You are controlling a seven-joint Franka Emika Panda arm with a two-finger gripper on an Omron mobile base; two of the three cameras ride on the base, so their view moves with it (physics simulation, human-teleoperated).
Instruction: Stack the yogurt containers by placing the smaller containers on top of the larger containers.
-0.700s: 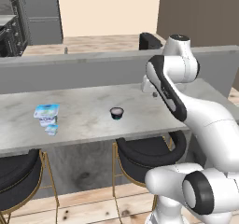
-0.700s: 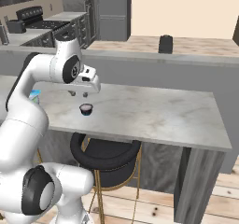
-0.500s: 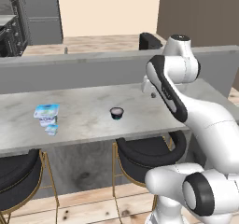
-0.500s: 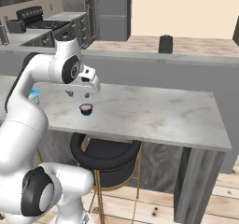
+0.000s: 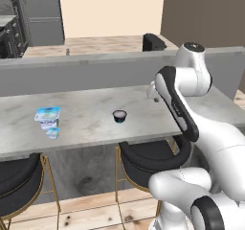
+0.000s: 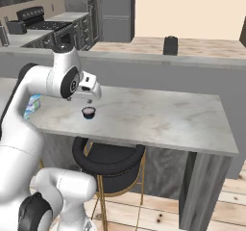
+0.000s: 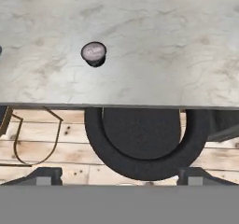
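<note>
The pale-blue-and-white tub [image 5: 48, 116] stands at the left of the marble counter [image 5: 91, 104], with the tiny pale-blue pack [image 5: 53, 133] just in front of it. The dark round cup [image 5: 119, 115] sits alone mid-counter, near the front edge. My gripper [image 6: 90, 99] hangs open high above counter level, in front of and to the right of the cup, touching nothing. In the hand view the cup [image 7: 94, 53] lies up and to the left of my gripper [image 7: 120, 176], whose fingertips [image 7: 45, 175] stand wide apart with nothing between them. The arm partly hides the tub [image 6: 32, 105] in the right base view.
A raised grey ledge [image 5: 95, 66] runs behind the counter, with a dark box [image 5: 153, 42] on the far worktop. Black round stools [image 5: 148, 157] stand under the counter's front edge; one stool [image 7: 140, 139] is directly below the hand.
</note>
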